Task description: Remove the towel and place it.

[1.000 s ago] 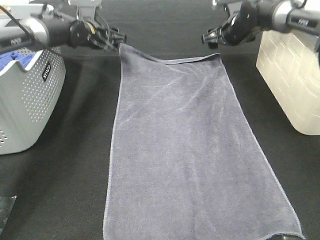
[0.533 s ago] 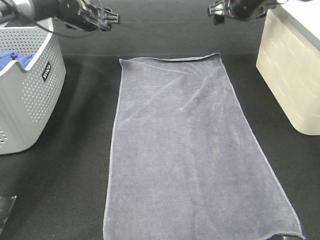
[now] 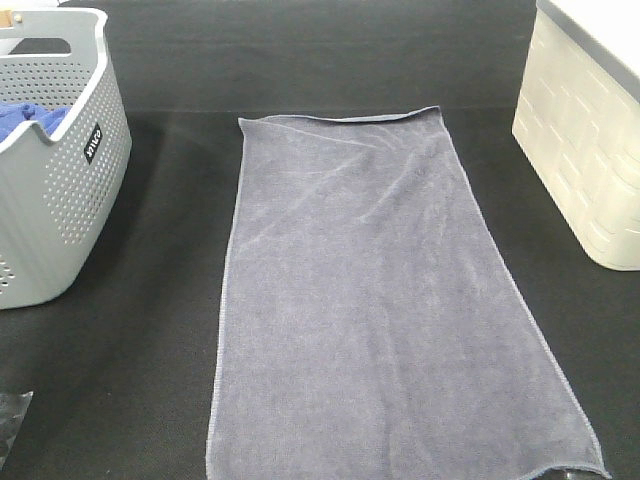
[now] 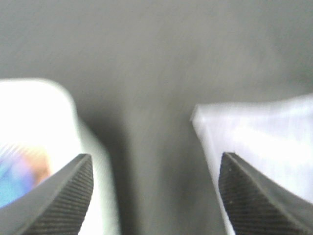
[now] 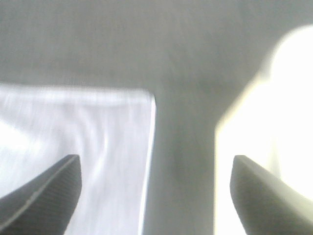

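Observation:
The slate-grey towel (image 3: 375,300) lies flat and spread out on the black table, its long side running from far to near. Both arms are out of the exterior high view. In the left wrist view my left gripper (image 4: 155,196) is open and empty, high above the table, with a far corner of the towel (image 4: 254,142) under one finger and the basket's pale rim (image 4: 34,122) under the other. In the right wrist view my right gripper (image 5: 156,196) is open and empty above the towel's other far corner (image 5: 98,142).
A grey perforated basket (image 3: 60,200) with a bright blue cloth (image 3: 25,120) inside stands at the left. A cream bin (image 3: 585,150) stands at the right and also shows washed out in the right wrist view (image 5: 274,137). A small clear scrap (image 3: 10,415) lies at the near left.
Both arms have pulled up and back out of the exterior high view. The towel's far left corner, lifted one second ago, now lies flat. The towel has not shifted otherwise.

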Controlling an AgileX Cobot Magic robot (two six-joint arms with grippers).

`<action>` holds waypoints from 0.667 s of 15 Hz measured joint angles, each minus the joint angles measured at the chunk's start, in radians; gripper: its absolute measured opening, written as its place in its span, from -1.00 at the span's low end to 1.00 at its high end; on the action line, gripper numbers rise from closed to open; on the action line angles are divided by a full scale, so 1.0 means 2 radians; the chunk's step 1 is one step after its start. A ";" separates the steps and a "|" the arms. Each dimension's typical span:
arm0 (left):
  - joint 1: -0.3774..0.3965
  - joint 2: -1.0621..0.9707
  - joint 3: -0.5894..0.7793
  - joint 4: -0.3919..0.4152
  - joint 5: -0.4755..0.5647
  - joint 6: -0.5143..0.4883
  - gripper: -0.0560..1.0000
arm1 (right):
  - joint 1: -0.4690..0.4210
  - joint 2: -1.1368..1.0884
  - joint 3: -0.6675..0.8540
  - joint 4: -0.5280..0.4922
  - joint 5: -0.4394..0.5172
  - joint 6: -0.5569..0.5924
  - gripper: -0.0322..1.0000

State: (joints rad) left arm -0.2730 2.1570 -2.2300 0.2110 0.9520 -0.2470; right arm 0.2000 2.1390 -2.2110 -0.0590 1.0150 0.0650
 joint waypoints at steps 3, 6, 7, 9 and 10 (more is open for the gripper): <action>0.000 -0.072 0.000 -0.001 0.125 0.037 0.41 | 0.000 -0.061 0.000 0.014 0.096 0.000 0.58; 0.000 -0.100 0.000 -0.009 0.128 0.041 0.38 | 0.000 -0.090 0.010 0.030 0.099 -0.001 0.58; 0.000 -0.116 0.000 -0.011 0.129 0.041 0.33 | 0.000 -0.107 0.025 0.036 0.099 -0.004 0.58; 0.000 -0.184 0.061 -0.009 0.129 0.046 0.25 | 0.000 -0.168 0.094 0.038 0.099 -0.009 0.58; 0.000 -0.218 0.107 -0.008 0.129 0.046 0.25 | 0.000 -0.201 0.134 0.038 0.099 -0.010 0.58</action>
State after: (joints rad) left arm -0.2730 1.7220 -2.0160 0.1940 1.2100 -0.1540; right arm 0.2000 1.7360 -1.9420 0.0170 1.2120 0.0450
